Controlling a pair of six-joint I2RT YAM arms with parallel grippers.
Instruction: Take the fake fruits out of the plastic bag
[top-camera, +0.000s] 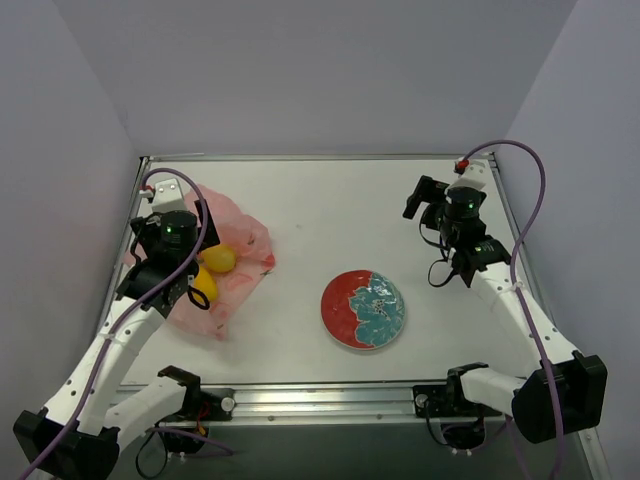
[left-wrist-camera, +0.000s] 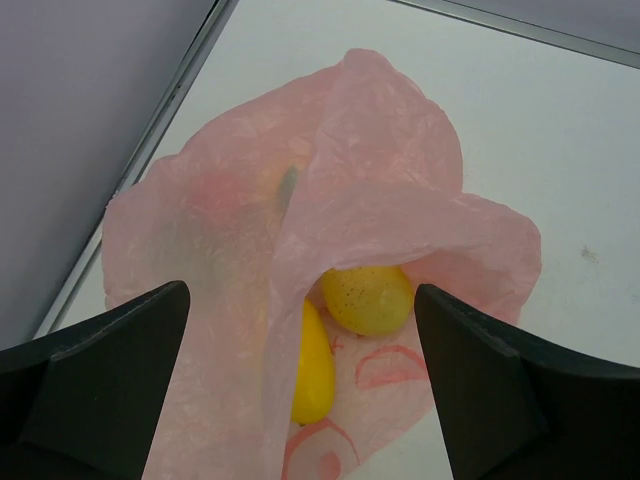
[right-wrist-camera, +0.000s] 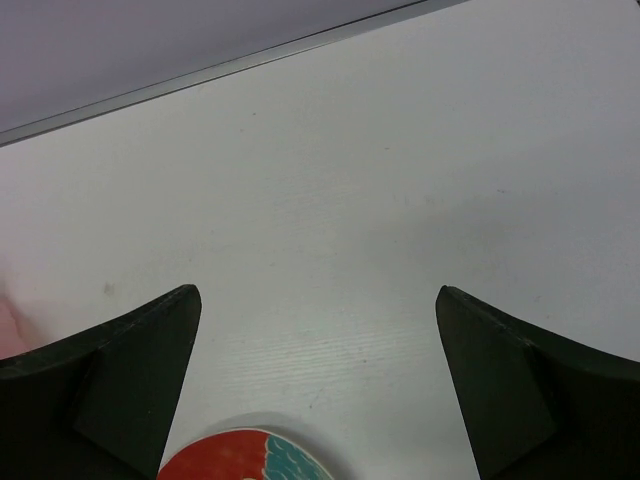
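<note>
The pink plastic bag lies crumpled at the table's left side. Two yellow fake fruits show at its open mouth: a rounder speckled one and a longer one. My left gripper is open and hovers high above them. In the left wrist view the round fruit and the long one lie between my fingers, half under a fold of the bag. Faint red and green shapes show through the plastic. My right gripper is open and empty at the far right.
The red-and-teal patterned plate sits at the table's middle front, with nothing on it. Its rim shows at the bottom of the right wrist view. The table's raised metal edge runs close behind the bag.
</note>
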